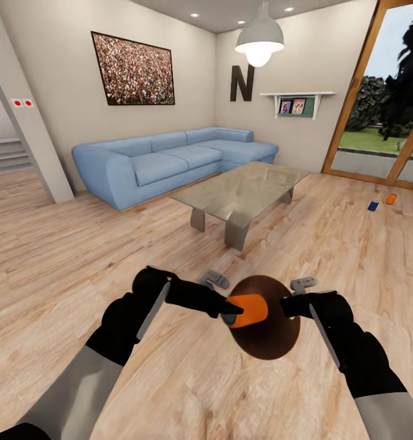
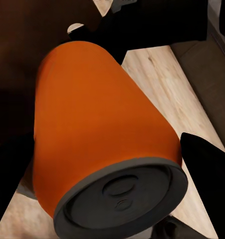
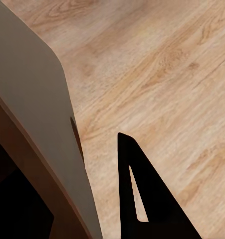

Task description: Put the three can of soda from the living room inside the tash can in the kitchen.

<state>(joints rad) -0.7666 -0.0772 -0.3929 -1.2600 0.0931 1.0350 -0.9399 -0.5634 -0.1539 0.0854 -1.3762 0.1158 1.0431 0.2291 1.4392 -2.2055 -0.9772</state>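
Note:
My left gripper (image 1: 231, 308) is shut on an orange can of soda (image 1: 248, 310), held on its side at the mouth of the tash can (image 1: 274, 345), whose brown inside faces me. In the left wrist view the orange can (image 2: 102, 114) sits between the black fingers (image 2: 207, 179), grey top toward the camera. My right gripper (image 1: 290, 305) is shut on the bin's rim; the right wrist view has its grey wall (image 3: 37, 114) beside one finger (image 3: 147, 199). A dark blue can (image 1: 372, 206) and another orange can (image 1: 391, 198) lie on the living room floor at the far right.
A glass coffee table (image 1: 243, 192) stands ahead, with the blue corner sofa (image 1: 164, 159) behind it. A glass door (image 1: 383, 104) is at the right, near the two floor cans. An opening with steps (image 1: 8, 153) lies at the left. Wood floor stretches around me.

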